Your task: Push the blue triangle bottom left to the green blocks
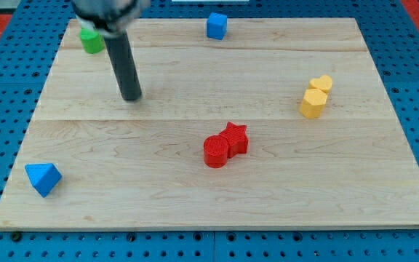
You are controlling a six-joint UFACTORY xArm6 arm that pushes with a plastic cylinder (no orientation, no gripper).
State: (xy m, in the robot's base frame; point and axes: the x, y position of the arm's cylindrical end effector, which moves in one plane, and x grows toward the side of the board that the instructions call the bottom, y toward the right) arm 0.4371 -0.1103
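Observation:
The blue triangle (43, 178) lies near the board's bottom left corner. A green block (91, 40) sits at the view's top left, partly hidden behind the rod's upper part; its shape and whether there is a second one behind cannot be made out. My tip (131, 97) rests on the wooden board (209, 189), below and to the right of the green block and far above and to the right of the blue triangle. It touches no block.
A blue cube (217, 25) sits at the top edge, centre. A red cylinder (215, 151) and a red star (235, 137) touch near the middle. Two yellow blocks (315, 96) stand together at the right. The board lies on a blue perforated base.

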